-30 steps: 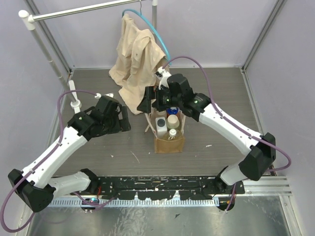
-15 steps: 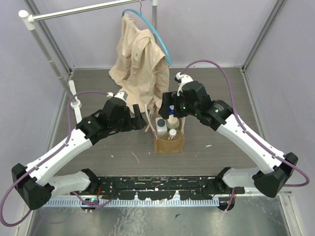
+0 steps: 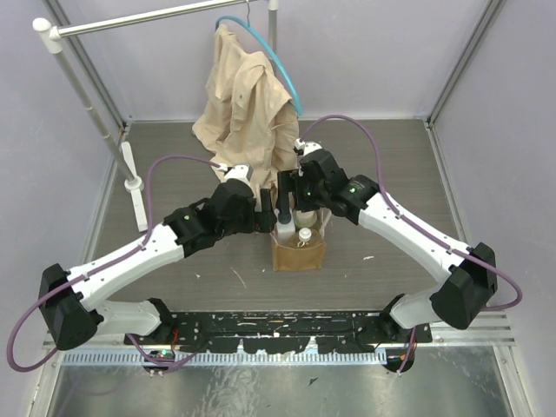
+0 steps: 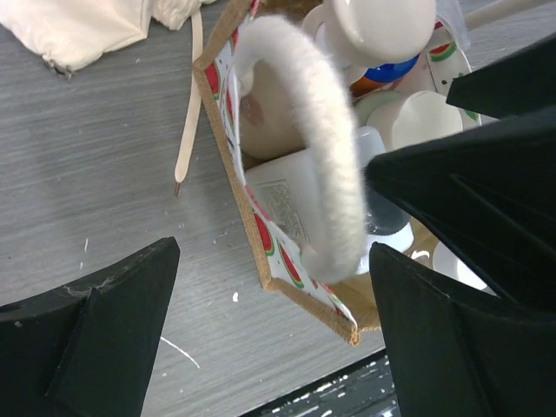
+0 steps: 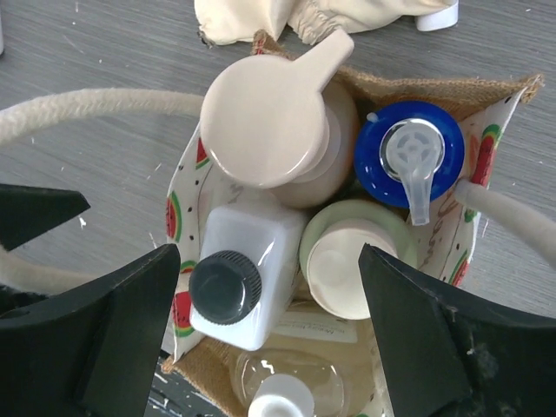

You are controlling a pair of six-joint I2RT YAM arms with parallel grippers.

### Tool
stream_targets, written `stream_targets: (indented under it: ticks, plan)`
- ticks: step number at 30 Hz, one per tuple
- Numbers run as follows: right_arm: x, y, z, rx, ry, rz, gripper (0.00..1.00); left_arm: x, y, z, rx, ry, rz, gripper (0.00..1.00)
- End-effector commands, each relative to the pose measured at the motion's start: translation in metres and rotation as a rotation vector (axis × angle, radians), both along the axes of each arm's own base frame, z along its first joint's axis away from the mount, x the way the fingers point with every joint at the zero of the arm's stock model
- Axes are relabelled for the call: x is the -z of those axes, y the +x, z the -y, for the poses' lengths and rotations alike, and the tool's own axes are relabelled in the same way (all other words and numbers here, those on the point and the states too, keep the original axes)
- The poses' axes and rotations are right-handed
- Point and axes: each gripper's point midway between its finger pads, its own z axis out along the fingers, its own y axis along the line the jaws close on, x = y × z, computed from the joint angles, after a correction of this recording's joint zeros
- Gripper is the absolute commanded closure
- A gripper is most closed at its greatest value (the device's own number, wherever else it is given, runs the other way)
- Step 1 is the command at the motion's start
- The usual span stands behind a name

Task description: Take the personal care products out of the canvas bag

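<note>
Step in hand, as I read it: first pick. All five bottles are in the bag.

Top view: small upright tan canvas bag (image 3: pixel 300 252) stands mid-way on the grey wood-grain table (image 3: pixel 408 156). My left gripper (image 3: pixel 265 211) is at its left rim and my right gripper (image 3: pixel 291 193) is over its mouth. Behind, a beige shirt (image 3: pixel 248 113) on a blue hanger (image 3: pixel 276 52) hangs from a metal rail (image 3: pixel 130 19). Pale lilac walls (image 3: pixel 391 52) enclose the table.

Left wrist: jaws spread, cream loop handle (image 4: pixel 321 174) between them, not pinched.

Right wrist: jaws spread, holding nothing. Below me, packed tight:
- peach pump-top bottle (image 5: pixel 269 122)
- blue-capped bottle (image 5: pixel 408 152)
- pale olive bottle with cream cap (image 5: pixel 347 252)
- white jug-shaped bottle with black cap (image 5: pixel 230 282)
- small clear bottle with white cap (image 5: pixel 278 382)

Next: left clamps the handle to steady the bag, right descends on the pump-top, which looks tallest.
</note>
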Motion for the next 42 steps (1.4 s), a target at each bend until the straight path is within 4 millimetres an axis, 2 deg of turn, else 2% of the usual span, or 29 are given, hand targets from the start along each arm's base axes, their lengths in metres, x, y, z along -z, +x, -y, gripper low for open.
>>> stream_targets:
  ticks: [1, 3, 5, 6, 7, 9, 11, 12, 13, 15, 19, 28, 34, 36, 39, 42]
  plan:
    - [-0.018, 0.016, -0.002, 0.046, 0.037, 0.088, 0.1, -0.03, 0.02, 0.012, -0.028, 0.014, 0.171, 0.02]
    - [-0.015, 0.015, 0.0, 0.056, 0.04, 0.083, 0.1, -0.034, 0.021, 0.012, -0.036, 0.029, 0.189, 0.02]
    - [-0.013, 0.013, 0.003, 0.063, 0.035, 0.081, 0.1, -0.034, 0.024, 0.003, -0.09, 0.064, 0.196, 0.01]
    - [-0.011, 0.013, 0.005, 0.069, 0.031, 0.08, 0.1, -0.024, 0.028, 0.001, -0.108, 0.111, 0.182, 0.04]
    - [-0.01, 0.013, 0.005, 0.07, 0.027, 0.079, 0.1, -0.019, 0.029, -0.004, -0.126, 0.153, 0.17, 0.12]
    - [-0.007, 0.012, 0.006, 0.067, 0.021, 0.073, 0.1, -0.016, 0.031, -0.008, -0.14, 0.207, 0.155, 0.49]
    - [-0.006, 0.011, 0.004, 0.063, 0.024, 0.068, 0.09, -0.013, 0.031, -0.012, -0.156, 0.237, 0.143, 0.76]
    - [-0.006, 0.012, 0.003, 0.06, 0.028, 0.07, 0.09, -0.012, 0.031, -0.015, -0.166, 0.243, 0.141, 0.86]
    - [-0.006, 0.012, 0.002, 0.057, 0.035, 0.071, 0.09, -0.012, 0.031, -0.018, -0.178, 0.246, 0.142, 0.91]
    - [-0.01, 0.013, -0.003, 0.044, 0.053, 0.08, 0.09, -0.012, 0.029, -0.022, -0.19, 0.243, 0.146, 0.96]
    - [-0.021, 0.019, -0.015, 0.022, 0.075, 0.105, 0.1, -0.019, 0.026, -0.026, -0.188, 0.227, 0.157, 0.97]
    - [-0.036, 0.046, -0.041, 0.036, 0.028, 0.179, 0.11, -0.038, 0.015, -0.042, -0.19, 0.196, 0.178, 0.88]
    - [-0.021, 0.064, -0.047, 0.104, -0.055, 0.176, 0.2, -0.041, 0.011, -0.053, -0.204, 0.212, 0.183, 0.85]
    - [-0.015, 0.067, -0.049, 0.115, -0.078, 0.174, 0.23, -0.042, 0.009, -0.056, -0.206, 0.21, 0.185, 0.8]
    - [-0.01, 0.068, -0.053, 0.125, -0.102, 0.179, 0.36, -0.042, 0.006, -0.057, -0.202, 0.192, 0.18, 0.74]
    - [-0.009, 0.067, -0.053, 0.138, -0.132, 0.185, 0.64, -0.041, 0.003, -0.06, -0.203, 0.184, 0.175, 0.58]
